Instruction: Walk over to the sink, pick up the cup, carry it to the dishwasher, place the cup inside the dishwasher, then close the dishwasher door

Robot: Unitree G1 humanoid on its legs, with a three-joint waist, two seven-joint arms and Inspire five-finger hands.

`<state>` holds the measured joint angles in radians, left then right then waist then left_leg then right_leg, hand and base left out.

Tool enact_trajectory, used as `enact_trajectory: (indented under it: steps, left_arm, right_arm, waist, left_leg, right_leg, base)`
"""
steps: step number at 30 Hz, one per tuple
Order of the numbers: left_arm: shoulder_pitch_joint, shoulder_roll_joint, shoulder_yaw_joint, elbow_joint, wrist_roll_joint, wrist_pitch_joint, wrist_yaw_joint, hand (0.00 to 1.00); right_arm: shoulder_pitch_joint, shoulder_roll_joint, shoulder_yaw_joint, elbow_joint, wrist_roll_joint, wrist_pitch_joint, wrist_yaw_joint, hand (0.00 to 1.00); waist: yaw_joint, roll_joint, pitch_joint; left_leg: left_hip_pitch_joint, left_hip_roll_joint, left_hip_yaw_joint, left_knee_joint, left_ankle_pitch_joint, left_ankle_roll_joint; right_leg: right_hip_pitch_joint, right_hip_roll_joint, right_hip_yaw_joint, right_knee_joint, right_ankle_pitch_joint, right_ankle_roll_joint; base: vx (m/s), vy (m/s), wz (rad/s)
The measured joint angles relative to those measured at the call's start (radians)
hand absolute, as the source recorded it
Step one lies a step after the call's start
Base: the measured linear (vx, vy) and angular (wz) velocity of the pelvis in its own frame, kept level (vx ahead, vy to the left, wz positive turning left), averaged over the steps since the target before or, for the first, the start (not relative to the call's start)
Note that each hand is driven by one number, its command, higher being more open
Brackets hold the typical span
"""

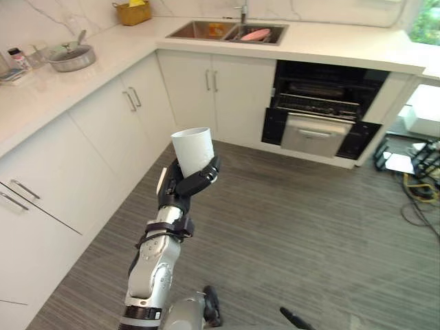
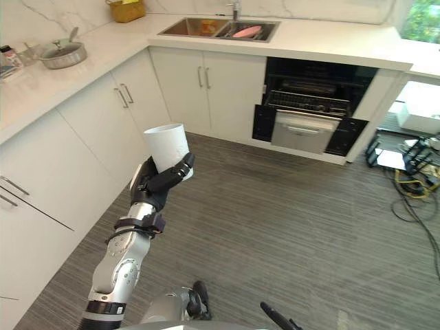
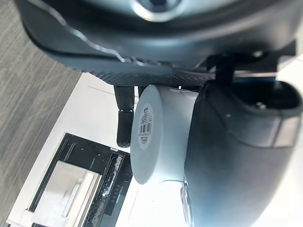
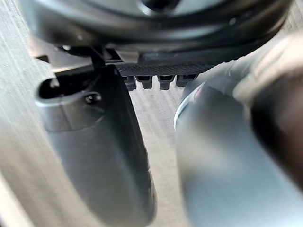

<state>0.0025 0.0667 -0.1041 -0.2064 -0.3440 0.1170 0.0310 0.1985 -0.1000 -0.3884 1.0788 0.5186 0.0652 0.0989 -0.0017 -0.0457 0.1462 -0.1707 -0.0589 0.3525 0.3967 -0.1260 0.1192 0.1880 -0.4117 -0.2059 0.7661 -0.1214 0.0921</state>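
The left hand point(image 1: 182, 189) is clenched around the lower half of a white cylindrical plastic cup point(image 1: 192, 150), held upright with its open mouth on top, above the grey wood-grain floor point(image 1: 289, 227). Well ahead of this hand and off to its right stands the black open dishwasher point(image 1: 316, 110); the steel sink point(image 1: 206, 29) lies farther beyond. The right hand point(image 4: 94, 156) hangs low; it is open and empty.

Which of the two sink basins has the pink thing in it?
The right basin, the one nearer the dishwasher: a pink thing lies in it. The left basin holds an orange thing instead.
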Motion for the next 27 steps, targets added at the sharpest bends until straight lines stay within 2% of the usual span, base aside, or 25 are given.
enact_trajectory:
  steps: [1, 2, 3, 4, 5, 6, 7, 8, 9, 10, 11, 12, 13, 14, 15, 16, 17, 18, 19, 20, 21, 22, 23, 25, 27]
  left_arm:
    - [0.0, 0.009, -0.01, -0.006, 0.021, 0.001, -0.002, 0.0]
    - [0.0, 0.014, -0.016, -0.005, 0.031, 0.003, -0.002, 0.0]
    - [-0.001, 0.011, -0.017, 0.006, 0.031, 0.002, 0.003, 0.0]
    - [-0.001, 0.01, -0.02, 0.014, 0.03, 0.0, 0.008, 0.0]
    - [-0.003, 0.008, -0.027, 0.032, 0.031, -0.007, 0.015, 0.0]
    - [-0.012, 0.007, -0.037, 0.06, 0.032, -0.019, 0.015, 0.0]
    - [-0.017, 0.006, -0.043, 0.071, 0.034, -0.019, 0.015, 0.0]
    - [-0.029, 0.007, -0.053, 0.089, 0.054, -0.018, 0.015, 0.0]
    - [-0.037, 0.007, -0.056, 0.094, 0.062, -0.017, 0.014, 0.0]
    - [-0.049, 0.01, -0.058, 0.098, 0.07, -0.014, 0.015, 0.0]
    - [-0.057, 0.016, -0.06, 0.1, 0.072, -0.01, 0.018, 0.0]
    - [-0.062, 0.02, -0.062, 0.106, 0.072, -0.009, 0.022, 0.0]
    - [-0.064, 0.026, -0.074, 0.114, 0.072, -0.006, 0.032, 0.0]
    - [-0.068, 0.026, -0.089, 0.129, 0.072, -0.005, 0.038, 0.0]
    - [-0.067, 0.026, -0.099, 0.137, 0.072, -0.005, 0.04, 0.0]
    - [-0.067, 0.025, -0.121, 0.146, 0.072, -0.003, 0.042, 0.0]
    - [-0.067, 0.012, -0.14, 0.159, 0.072, -0.003, 0.05, 0.0]
    - [-0.071, 0.001, -0.14, 0.171, 0.071, -0.003, 0.052, 0.0]
    - [-0.08, -0.008, -0.14, 0.194, 0.072, -0.002, 0.069, 0.0]
    - [-0.08, -0.013, -0.144, 0.21, 0.072, -0.001, 0.083, 0.0]
    - [-0.08, -0.013, -0.144, 0.219, 0.072, 0.001, 0.095, 0.0]
    - [-0.082, -0.013, -0.144, 0.223, 0.072, 0.004, 0.1, 0.0]
    - [-0.082, -0.01, -0.142, 0.224, 0.072, 0.007, 0.1, 0.0]
    - [-0.09, -0.006, -0.141, 0.223, 0.072, 0.007, 0.095, 0.0]
    - [-0.093, -0.004, -0.122, 0.197, 0.072, 0.004, 0.095, 0.0]
  right_arm:
    - [0.002, 0.005, -0.003, -0.009, 0.001, -0.009, -0.004, 1.0]
    - [0.008, 0.017, -0.004, -0.025, 0.003, -0.029, -0.004, 1.0]
    - [0.015, 0.03, -0.001, -0.041, 0.003, -0.039, -0.001, 1.0]
    - [0.017, 0.037, 0.001, -0.045, 0.003, -0.04, 0.002, 1.0]
    - [0.02, 0.055, 0.003, -0.048, 0.003, -0.039, 0.012, 1.0]
    - [0.024, 0.076, 0.003, -0.049, 0.005, -0.039, 0.018, 1.0]
    - [0.024, 0.087, -0.002, -0.05, 0.012, -0.039, 0.021, 1.0]
    - [0.026, 0.086, -0.008, -0.063, 0.019, -0.039, 0.03, 1.0]
    - [0.023, 0.085, -0.003, -0.067, 0.019, -0.039, 0.03, 1.0]
    - [0.018, 0.084, 0.001, -0.066, 0.019, -0.035, 0.028, 1.0]
    - [0.023, 0.085, 0.001, -0.058, 0.015, -0.027, 0.024, 1.0]
    - [0.028, 0.086, -0.001, -0.049, 0.013, -0.026, 0.023, 1.0]
    - [0.038, 0.081, -0.012, -0.037, 0.01, -0.025, 0.02, 1.0]
    - [0.04, 0.076, -0.036, -0.028, 0.006, -0.023, 0.013, 1.0]
    - [0.042, 0.072, -0.047, -0.026, 0.006, -0.023, 0.011, 1.0]
    - [0.049, 0.067, -0.071, -0.025, 0.005, -0.021, 0.007, 1.0]
    - [0.049, 0.051, -0.079, -0.025, 0.005, -0.012, -0.003, 1.0]
    - [0.044, 0.046, -0.078, -0.023, -0.004, -0.007, -0.012, 1.0]
    - [0.026, 0.043, -0.077, -0.012, -0.017, -0.002, -0.023, 1.0]
    - [0.021, 0.039, -0.077, -0.011, -0.031, 0.0, -0.024, 1.0]
    - [0.016, 0.033, -0.075, -0.011, -0.051, 0.0, -0.025, 1.0]
    - [0.009, 0.026, -0.066, -0.006, -0.061, -0.001, -0.026, 1.0]
    - [0.007, 0.019, -0.058, -0.002, -0.075, -0.003, -0.028, 1.0]
    - [0.003, 0.012, -0.051, -0.006, -0.069, -0.024, -0.026, 1.0]
    - [-0.046, -0.027, 0.004, -0.009, -0.067, -0.05, -0.024, 1.0]
  waist:
    - [-0.001, -0.006, -0.004]
    - [-0.012, -0.003, -0.002]
    - [-0.021, 0.003, 0.002]
    - [-0.023, 0.007, 0.004]
    - [-0.035, 0.016, 0.008]
    - [-0.048, 0.017, 0.009]
    - [-0.051, 0.021, 0.012]
    - [-0.058, 0.026, 0.015]
    - [-0.062, 0.028, 0.021]
    - [-0.065, 0.029, 0.029]
    - [-0.067, 0.023, 0.026]
    - [-0.069, 0.02, 0.025]
    - [-0.069, 0.016, 0.021]
    - [-0.07, 0.022, 0.017]
    - [-0.072, 0.029, 0.015]
    - [-0.076, 0.06, -0.004]
    - [-0.08, 0.102, -0.019]
    - [-0.083, 0.11, -0.024]
    - [-0.084, 0.107, -0.024]
    - [-0.089, 0.105, -0.022]
    - [-0.095, 0.108, -0.016]
    - [-0.095, 0.112, -0.008]
    - [-0.086, 0.11, -0.003]
    - [-0.068, 0.095, 0.003]
    - [-0.035, 0.098, 0.002]
  left_leg:
    - [0.046, -0.022, -0.008, -0.038, -0.006, 0.001]
    - [0.119, -0.044, -0.032, -0.101, -0.005, -0.002]
    - [0.206, -0.053, -0.056, -0.171, 0.002, -0.005]
    - [0.246, -0.053, -0.065, -0.201, 0.003, -0.005]
    - [0.314, -0.049, -0.09, -0.247, 0.005, -0.004]
    - [0.359, -0.039, -0.112, -0.271, 0.0, -0.012]
    - [0.376, -0.031, -0.12, -0.277, -0.006, -0.017]
    - [0.397, -0.011, -0.136, -0.277, -0.029, -0.027]
    - [0.409, 0.001, -0.141, -0.271, -0.043, -0.034]
    - [0.423, 0.026, -0.146, -0.256, -0.071, -0.053]
    - [0.44, 0.038, -0.151, -0.252, -0.099, -0.073]
    - [0.456, 0.039, -0.156, -0.252, -0.115, -0.085]
    - [0.492, 0.039, -0.165, -0.238, -0.159, -0.103]
    - [0.521, 0.055, -0.177, -0.205, -0.216, -0.122]
    - [0.527, 0.071, -0.182, -0.193, -0.249, -0.122]
    - [0.541, 0.104, -0.188, -0.185, -0.291, -0.14]
    - [0.558, 0.148, -0.179, -0.186, -0.323, -0.12]
    - [0.556, 0.157, -0.17, -0.158, -0.316, -0.128]
    - [0.503, 0.182, -0.139, 0.003, -0.284, -0.128]
    - [0.444, 0.216, -0.12, 0.163, -0.234, -0.128]
    - [0.385, 0.258, -0.108, 0.318, -0.151, -0.132]
    - [0.331, 0.309, -0.097, 0.473, -0.128, -0.141]
    - [0.268, 0.346, -0.094, 0.614, -0.138, -0.142]
    - [0.196, 0.338, -0.085, 0.645, -0.149, -0.138]
    - [0.118, 0.293, -0.062, 0.48, -0.173, -0.14]
  right_leg:
    - [-0.05, -0.024, 0.019, 0.115, 0.09, 0.004]
    - [-0.113, -0.034, 0.018, 0.259, 0.068, -0.028]
    - [-0.16, -0.013, 0.005, 0.336, 0.026, -0.059]
    - [-0.185, 0.007, 0.001, 0.35, -0.001, -0.061]
    - [-0.242, 0.052, -0.01, 0.344, -0.059, -0.061]
    - [-0.307, 0.095, -0.028, 0.288, -0.111, -0.058]
    - [-0.335, 0.119, -0.038, 0.231, -0.127, -0.056]
    - [-0.388, 0.163, -0.058, 0.063, -0.133, -0.05]
    - [-0.408, 0.185, -0.068, -0.041, -0.122, -0.041]
    - [-0.432, 0.235, -0.073, -0.272, -0.058, -0.019]
    - [-0.439, 0.262, -0.072, -0.482, 0.027, 0.012]
    - [-0.443, 0.262, -0.073, -0.521, 0.054, 0.012]
    - [-0.444, 0.253, -0.062, -0.51, 0.07, 0.0]
    - [-0.441, 0.262, -0.046, -0.465, 0.141, -0.063]
    - [-0.451, 0.27, -0.046, -0.421, 0.16, -0.087]
    - [-0.484, 0.286, -0.053, -0.322, 0.156, -0.134]
    - [-0.509, 0.309, -0.077, -0.231, 0.067, -0.148]
    - [-0.513, 0.315, -0.085, -0.201, 0.027, -0.15]
    - [-0.507, 0.312, -0.086, -0.159, -0.028, -0.155]
    - [-0.48, 0.321, -0.091, -0.162, -0.052, -0.164]
    - [-0.439, 0.335, -0.098, -0.178, -0.071, -0.176]
    - [-0.385, 0.359, -0.101, -0.212, -0.08, -0.184]
    - [-0.299, 0.389, -0.103, -0.274, -0.085, -0.191]
    - [-0.187, 0.404, -0.094, -0.369, -0.084, -0.19]
    - [-0.111, 0.415, -0.03, -0.439, -0.081, -0.186]
  base:
    - [0.34, 0.142, 0.23]
    - [0.42, 0.15, 0.32]
    - [0.48, 0.138, 0.3]
    - [0.46, 0.072, 0.32]
    - [0.43, -0.008, 0.41]
    - [0.35, -0.055, 0.47]
    - [0.35, -0.101, 0.47]
    - [0.29, -0.098, 0.29]
    - [0.39, -0.136, 0.26]
    - [0.41, -0.16, 0.21]
    - [0.43, -0.173, 0.21]
    - [0.58, -0.272, 0.19]
    - [0.55, -0.263, 0.12]
    - [0.7, -0.341, 0.13]
    - [0.6, -0.303, 0.21]
    - [0.58, -0.303, 0.26]
    - [0.45, -0.244, 0.25]
    - [0.57, -0.304, 0.15]
    - [0.56, -0.312, 0.08]
    - [0.66, -0.367, 0.05]
    - [0.54, -0.289, 0.03]
    - [0.53, -0.267, -0.04]
    - [0.51, -0.223, -0.13]
    - [0.51, -0.161, -0.23]
    - [0.45, -0.065, -0.7]
